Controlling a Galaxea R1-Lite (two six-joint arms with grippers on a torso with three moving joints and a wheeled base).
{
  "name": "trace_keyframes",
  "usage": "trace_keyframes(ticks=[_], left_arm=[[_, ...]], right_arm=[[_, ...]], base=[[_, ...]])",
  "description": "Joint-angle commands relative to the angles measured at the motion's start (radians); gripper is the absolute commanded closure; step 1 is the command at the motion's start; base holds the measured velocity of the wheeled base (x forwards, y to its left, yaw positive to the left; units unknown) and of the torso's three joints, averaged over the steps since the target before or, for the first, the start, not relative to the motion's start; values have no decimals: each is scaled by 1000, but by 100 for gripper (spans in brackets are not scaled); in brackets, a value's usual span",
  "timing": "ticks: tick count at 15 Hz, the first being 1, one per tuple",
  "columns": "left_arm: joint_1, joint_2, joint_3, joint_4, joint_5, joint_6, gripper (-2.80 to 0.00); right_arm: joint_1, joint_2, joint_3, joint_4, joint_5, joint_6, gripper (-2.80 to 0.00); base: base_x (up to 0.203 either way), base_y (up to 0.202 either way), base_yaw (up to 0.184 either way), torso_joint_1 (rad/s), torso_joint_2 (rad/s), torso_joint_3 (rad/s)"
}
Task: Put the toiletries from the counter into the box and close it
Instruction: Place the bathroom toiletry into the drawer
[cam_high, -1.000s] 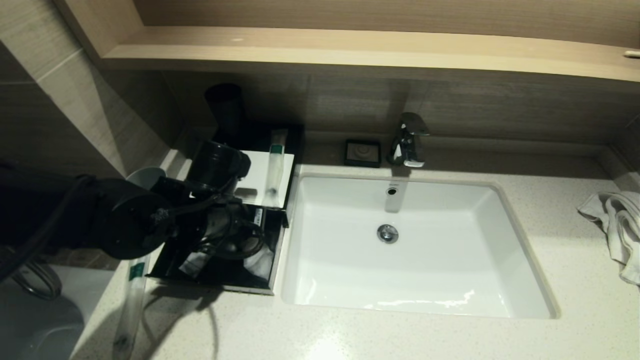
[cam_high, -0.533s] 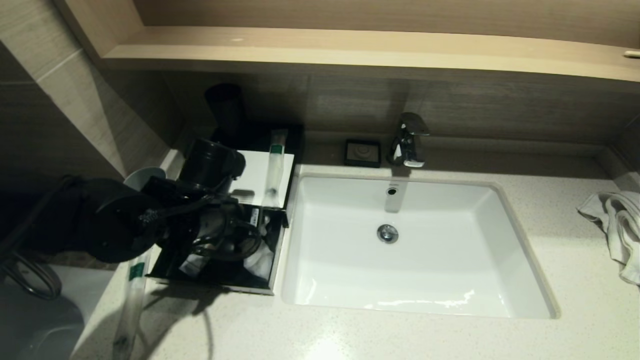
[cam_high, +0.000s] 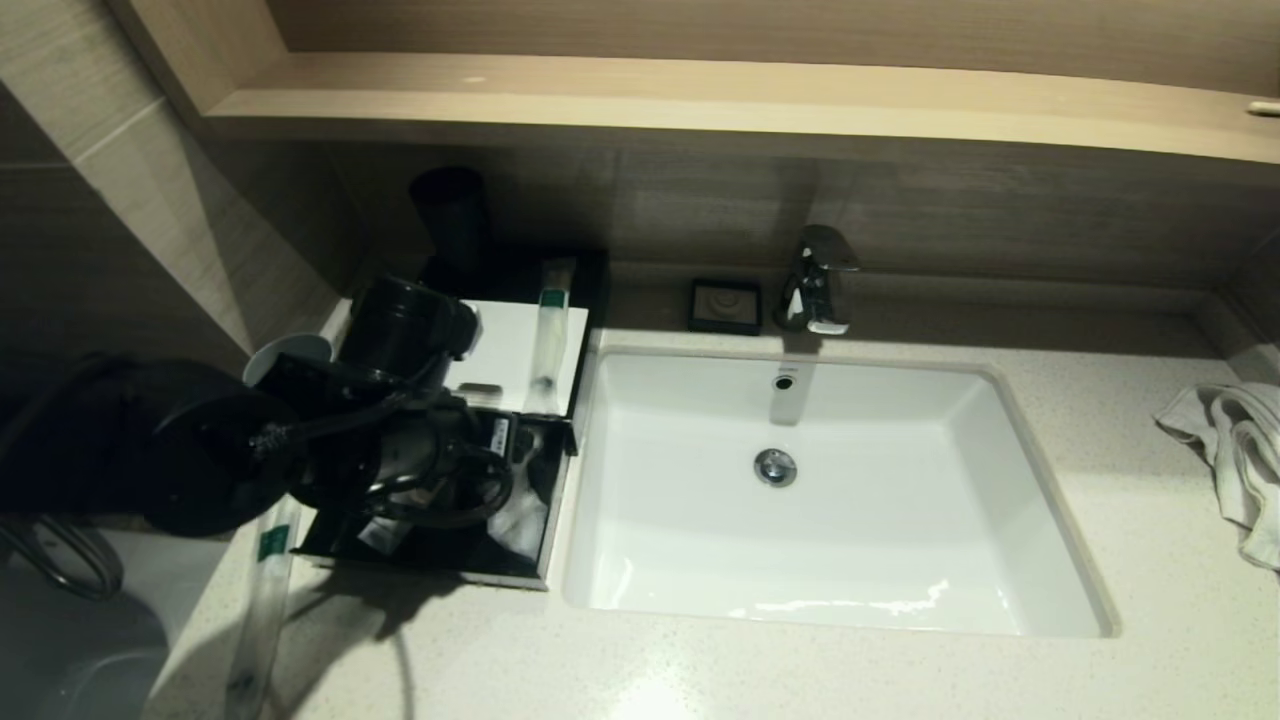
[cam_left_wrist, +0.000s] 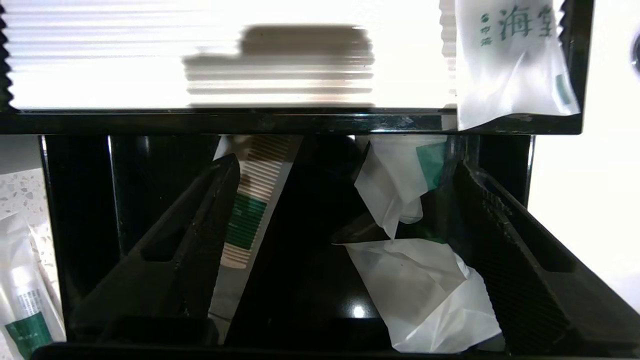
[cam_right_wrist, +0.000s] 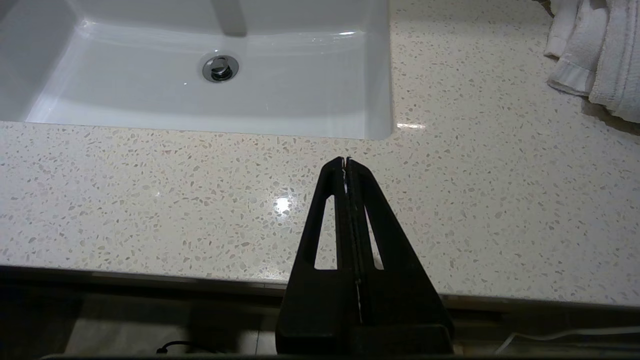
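Black drawer of the box (cam_left_wrist: 80, 210) stands pulled out under my left claw (cam_left_wrist: 345, 165), whose fingers (cam_left_wrist: 200, 210) are spread wide and hold nothing. Inside lie a striped packet (cam_left_wrist: 250, 210) and two crumpled white sachets (cam_left_wrist: 430, 295). Another sachet (cam_left_wrist: 510, 65) rests on the box's white top. One long packet (cam_high: 262, 590) lies on the counter (cam_high: 800, 680) beside the box. My right claw (cam_right_wrist: 346, 162) is pressed closed above the counter's front edge
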Motion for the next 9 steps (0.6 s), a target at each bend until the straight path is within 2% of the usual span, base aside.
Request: trace_keyframes(ticks=[1,4,5,9], left_arm=[[0,-33,1,-2,2,-2,-280],[0,-58,-5,-2,2,-3,-280],[0,-64,-8,-4,2,-4,0],[-4,-97,-23,-8,1,0,0]], right_arm=[[0,0,0,0,0,-1,0],[0,0,0,0,-1,-1,0],[-1,0,0,0,0,-1,0],[0,0,0,0,0,-1,0]], base=[[0,0,0,0,0,0],[0,0,0,0,0,0],[0,0,0,0,0,0],[0,0,0,0,0,0]])
